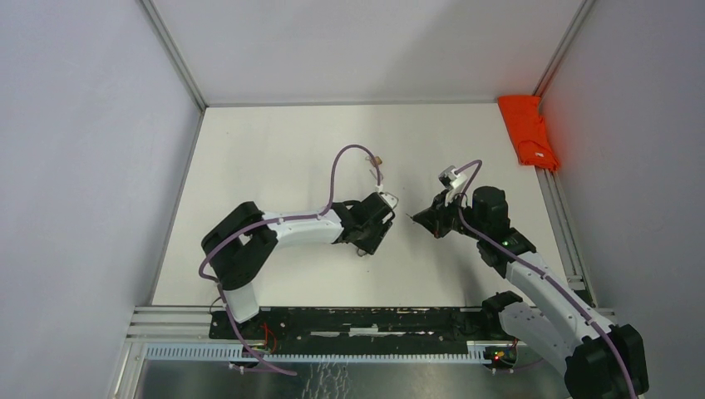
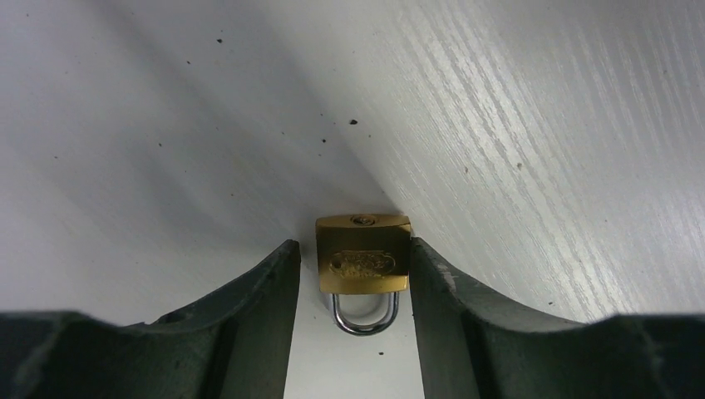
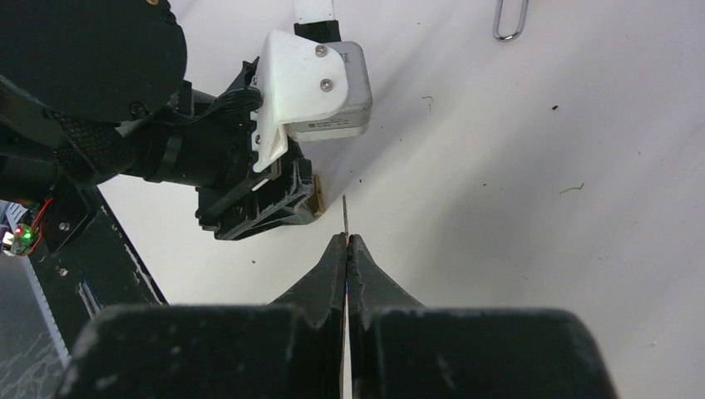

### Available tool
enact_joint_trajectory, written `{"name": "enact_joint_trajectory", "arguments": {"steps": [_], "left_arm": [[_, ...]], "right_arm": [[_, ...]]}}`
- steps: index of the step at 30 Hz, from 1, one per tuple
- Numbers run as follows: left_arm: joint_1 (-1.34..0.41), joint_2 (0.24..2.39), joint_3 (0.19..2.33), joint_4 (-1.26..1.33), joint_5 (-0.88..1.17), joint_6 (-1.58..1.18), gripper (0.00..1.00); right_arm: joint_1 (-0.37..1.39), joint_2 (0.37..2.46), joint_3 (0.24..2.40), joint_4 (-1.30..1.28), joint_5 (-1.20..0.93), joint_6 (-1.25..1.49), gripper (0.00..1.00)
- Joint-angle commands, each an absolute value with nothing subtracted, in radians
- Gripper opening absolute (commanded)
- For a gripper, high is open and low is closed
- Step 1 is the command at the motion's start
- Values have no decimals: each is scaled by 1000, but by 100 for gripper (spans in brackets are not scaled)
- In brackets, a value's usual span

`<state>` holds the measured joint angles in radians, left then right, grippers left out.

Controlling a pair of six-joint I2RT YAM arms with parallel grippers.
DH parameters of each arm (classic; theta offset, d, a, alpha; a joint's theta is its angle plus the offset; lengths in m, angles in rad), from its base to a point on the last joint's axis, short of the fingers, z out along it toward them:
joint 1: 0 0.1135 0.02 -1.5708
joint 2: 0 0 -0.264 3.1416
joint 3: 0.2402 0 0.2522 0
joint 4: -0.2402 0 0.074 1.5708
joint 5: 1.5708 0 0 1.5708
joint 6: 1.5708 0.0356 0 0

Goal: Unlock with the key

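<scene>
A small brass padlock [image 2: 363,253] with a steel shackle sits between the fingers of my left gripper [image 2: 353,249], keyhole end pointing away. The jaws are closed in on its body: the right finger [image 2: 432,283] presses against it and a thin gap shows at the left finger [image 2: 278,283]. My right gripper [image 3: 347,241] is shut on the key [image 3: 344,214]. The key's thin blade sticks out edge-on towards the brass edge of the padlock [image 3: 317,204], a short way off. In the top view the left gripper [image 1: 389,204] and the right gripper [image 1: 413,218] face each other at mid-table.
An orange cloth [image 1: 528,131] lies at the back right by the wall. A small metal loop [image 3: 509,21] lies on the table beyond the right gripper. White walls enclose the table on three sides, and a metal rail [image 1: 349,320] runs along the near edge.
</scene>
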<state>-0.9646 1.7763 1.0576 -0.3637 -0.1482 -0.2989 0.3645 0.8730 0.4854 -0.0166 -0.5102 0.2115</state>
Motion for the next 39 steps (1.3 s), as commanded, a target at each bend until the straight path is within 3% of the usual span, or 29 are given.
{"name": "enact_joint_trajectory", "arguments": {"steps": [1, 4, 8, 10, 17, 27, 31, 33, 34, 39], "left_arm": [[-966, 1830, 1067, -378, -186, -351, 57], [-968, 1842, 1049, -382, -175, -348, 55], [-976, 1834, 1023, -394, -150, -347, 41], [-981, 1829, 1012, -399, -145, -346, 38], [-988, 1822, 1010, -431, -138, -357, 49], [-992, 1811, 1000, -458, -112, -351, 50], [-992, 1831, 999, -453, -85, -353, 34], [-994, 1844, 1003, -455, -89, -348, 10], [-996, 1843, 1008, -457, -102, -349, 3], [-999, 1748, 1071, -485, -116, -268, 2]], "right_arm": [[360, 857, 532, 4, -498, 200, 0], [360, 855, 532, 5, -499, 203, 0], [360, 861, 531, 13, -501, 210, 0], [360, 868, 531, 22, -508, 215, 0], [360, 883, 543, 30, -514, 222, 0], [360, 883, 539, 29, -507, 223, 0], [360, 887, 538, 29, -504, 222, 0], [360, 898, 534, 25, -494, 221, 0], [360, 904, 532, 21, -486, 220, 0], [358, 931, 519, 5, -460, 232, 0]]}}
